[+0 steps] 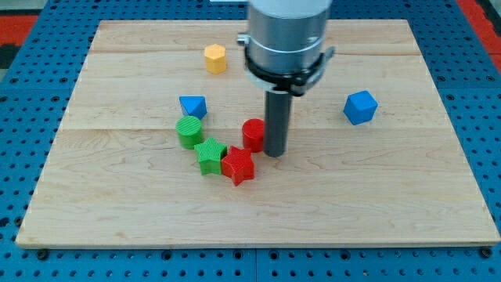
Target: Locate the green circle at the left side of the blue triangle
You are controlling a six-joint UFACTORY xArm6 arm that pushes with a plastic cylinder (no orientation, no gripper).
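The green circle [189, 131] stands just below the blue triangle [192, 106], nearly touching it. My tip [275, 153] rests on the board at the view's right of the red circle [253, 134], close against it, well to the right of the green circle and the blue triangle. The rod rises from the tip to the arm's grey body at the view's top.
A green star [210, 155] and a red star [238, 165] lie side by side below the green circle and red circle. A yellow hexagon [215, 58] lies near the top. A blue cube [360, 107] lies at the right. The wooden board [94, 211] sits on a blue surface.
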